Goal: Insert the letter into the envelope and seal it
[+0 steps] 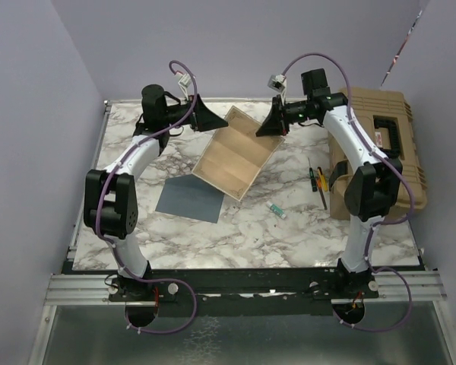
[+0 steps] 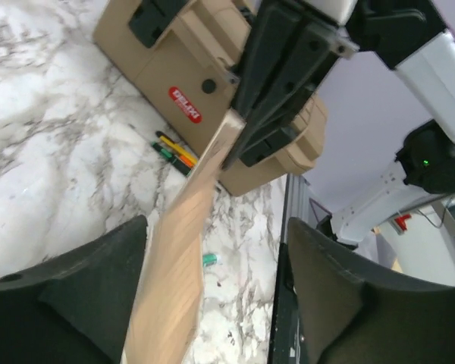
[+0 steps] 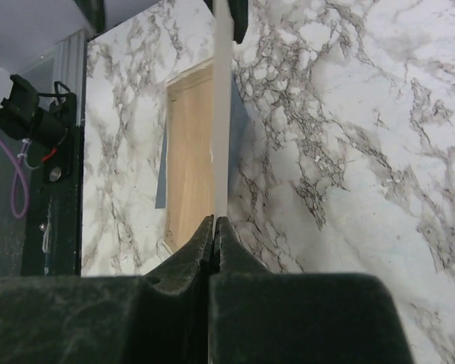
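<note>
The letter (image 1: 234, 156) hangs tilted above the marble table (image 1: 304, 228). The right gripper (image 3: 214, 227), at its two o'clock corner, has its fingers pressed together, pinching the sheet's edge. The left gripper (image 1: 213, 118), at eleven o'clock, stands spread around the opposite edge. The envelope (image 1: 190, 199) lies flat at the letter's seven o'clock

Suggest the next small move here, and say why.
Probably close the left gripper on the letter. Its jaws stand open on either side of the sheet, while the right gripper is shut on the opposite edge and holds it up, tilted, partly over the envelope.
</note>
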Controlling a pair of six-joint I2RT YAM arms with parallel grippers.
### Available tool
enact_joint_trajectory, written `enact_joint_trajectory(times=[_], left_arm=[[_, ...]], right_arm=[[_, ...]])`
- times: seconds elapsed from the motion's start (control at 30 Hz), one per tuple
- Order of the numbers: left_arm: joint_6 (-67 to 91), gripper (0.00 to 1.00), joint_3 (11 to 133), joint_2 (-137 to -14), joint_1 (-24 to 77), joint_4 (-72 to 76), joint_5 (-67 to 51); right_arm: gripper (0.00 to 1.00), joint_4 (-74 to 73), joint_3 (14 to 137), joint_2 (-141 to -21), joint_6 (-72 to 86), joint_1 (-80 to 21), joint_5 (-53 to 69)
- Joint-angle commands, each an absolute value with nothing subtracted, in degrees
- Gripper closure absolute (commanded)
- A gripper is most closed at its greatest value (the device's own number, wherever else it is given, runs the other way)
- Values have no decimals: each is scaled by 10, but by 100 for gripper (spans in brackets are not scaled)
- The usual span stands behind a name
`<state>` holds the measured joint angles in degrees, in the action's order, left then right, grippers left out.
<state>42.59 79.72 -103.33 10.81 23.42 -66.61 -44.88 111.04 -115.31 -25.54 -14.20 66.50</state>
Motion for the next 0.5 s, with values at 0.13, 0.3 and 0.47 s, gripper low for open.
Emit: enact_joint_trajectory(times=[0.13,0.3,0.47], left_arm=[[381,17,722,-993,89,235,-597],[372,18,709,-1004,93,234,-581],[368,38,728,-1014,101,234,-589]], right_arm=[[100,-459,1094,-1055,-246,-141,604],[100,-477,1123,-1038,-242,-142,621],[100,-481,1125,-1029,-237,-142,617]])
